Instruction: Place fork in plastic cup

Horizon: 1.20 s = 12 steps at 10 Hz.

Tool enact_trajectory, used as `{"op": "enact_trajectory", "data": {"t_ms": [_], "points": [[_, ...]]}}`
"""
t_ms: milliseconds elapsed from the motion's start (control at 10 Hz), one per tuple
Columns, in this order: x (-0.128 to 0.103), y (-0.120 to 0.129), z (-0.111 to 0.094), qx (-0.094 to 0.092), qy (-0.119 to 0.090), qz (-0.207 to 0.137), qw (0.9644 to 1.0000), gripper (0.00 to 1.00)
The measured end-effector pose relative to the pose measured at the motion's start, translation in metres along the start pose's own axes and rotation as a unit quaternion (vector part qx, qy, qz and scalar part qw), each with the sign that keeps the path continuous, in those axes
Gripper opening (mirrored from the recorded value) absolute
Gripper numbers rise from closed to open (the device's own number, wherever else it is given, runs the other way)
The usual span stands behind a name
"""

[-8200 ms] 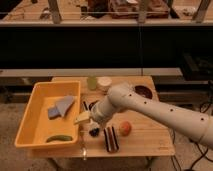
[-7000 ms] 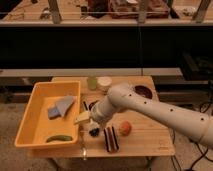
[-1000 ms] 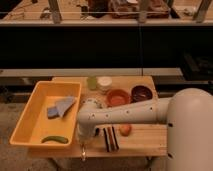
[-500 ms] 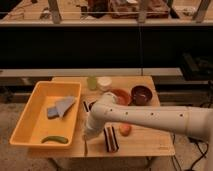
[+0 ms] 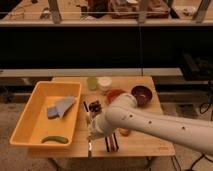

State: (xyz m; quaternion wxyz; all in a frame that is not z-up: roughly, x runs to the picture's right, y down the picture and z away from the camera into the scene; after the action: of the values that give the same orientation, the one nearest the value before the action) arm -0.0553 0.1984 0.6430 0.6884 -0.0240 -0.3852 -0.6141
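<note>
The gripper [image 5: 93,131] hangs over the table's [image 5: 150,145] front edge at about 7 o'clock, clamped on the fork [image 5: 90,148], which dangles straight down. The plastic cup [image 5: 92,83] stands well apart at 12 o'clock from the gripper, just beside the white tub [image 5: 104,83].

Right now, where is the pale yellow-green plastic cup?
Camera view: plastic cup at table's far edge, left of the white tub; gripper near the front edge.

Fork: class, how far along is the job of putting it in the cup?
Done: nothing; the fork is far from the cup. In hand: the gripper is right above the fork at the front edge of the table. Left: carrying it to the cup and dropping it in.
</note>
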Motion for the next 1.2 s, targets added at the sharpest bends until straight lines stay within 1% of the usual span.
{"op": "enact_trajectory", "data": {"t_ms": [100, 200, 300, 400, 500, 600, 800, 900, 1000, 1100, 1200], "points": [[0.0, 0.007, -0.017, 0.012, 0.016, 0.006, 0.9998, 0.0], [0.003, 0.011, -0.028, 0.021, 0.025, 0.011, 0.9994, 0.0], [0.014, 0.015, -0.044, 0.036, 0.04, 0.018, 0.9984, 0.0], [0.029, 0.017, -0.055, 0.046, 0.05, 0.024, 0.9974, 0.0], [0.044, 0.018, -0.062, 0.052, 0.057, 0.028, 0.9967, 0.0], [0.07, 0.017, -0.072, 0.055, 0.064, 0.034, 0.9958, 0.0], [0.114, 0.018, -0.083, 0.059, 0.07, 0.045, 0.9948, 0.0], [0.143, 0.017, -0.088, 0.067, 0.073, 0.048, 0.9939, 0.0], [0.167, 0.019, -0.092, 0.082, 0.074, 0.055, 0.9924, 0.0], [0.185, 0.02, -0.094, 0.092, 0.074, 0.06, 0.9912, 0.0], [0.196, 0.022, -0.095, 0.1, 0.073, 0.064, 0.9903, 0.0]]}}
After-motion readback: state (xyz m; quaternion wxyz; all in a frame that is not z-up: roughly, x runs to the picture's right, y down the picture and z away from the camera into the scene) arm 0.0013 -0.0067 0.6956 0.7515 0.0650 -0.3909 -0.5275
